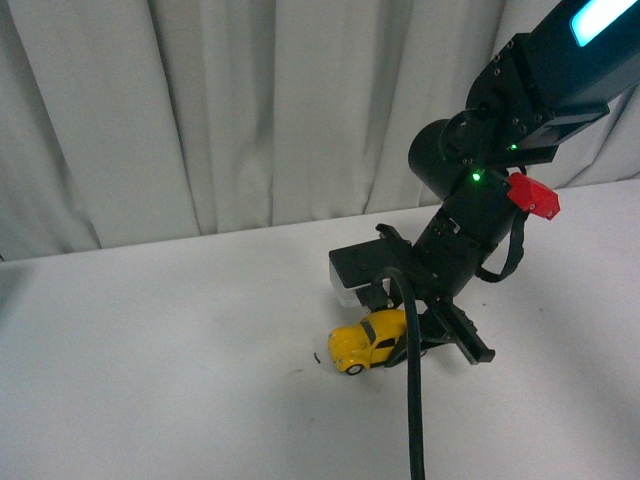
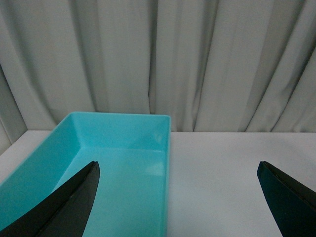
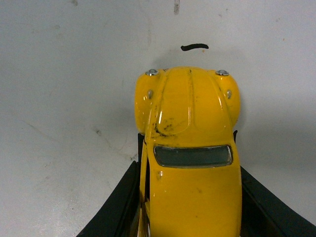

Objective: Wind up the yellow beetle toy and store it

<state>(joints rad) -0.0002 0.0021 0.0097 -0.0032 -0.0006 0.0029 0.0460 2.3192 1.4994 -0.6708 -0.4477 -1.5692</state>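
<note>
The yellow beetle toy (image 1: 368,340) stands on the white table right of centre, nose pointing left. My right gripper (image 1: 405,345) is shut on its rear half. In the right wrist view the toy (image 3: 190,148) fills the lower middle, with my black fingers (image 3: 121,200) pressed against both its sides and its hood pointing away. My left gripper (image 2: 177,197) is open and empty, with one finger over a turquoise bin (image 2: 113,163) and the other over bare table. The left arm is out of the front view.
The turquoise bin is open-topped and empty, and shows only in the left wrist view. A small black mark (image 3: 194,47) lies on the table just ahead of the toy's nose. Grey curtains (image 1: 250,110) hang behind the table's far edge.
</note>
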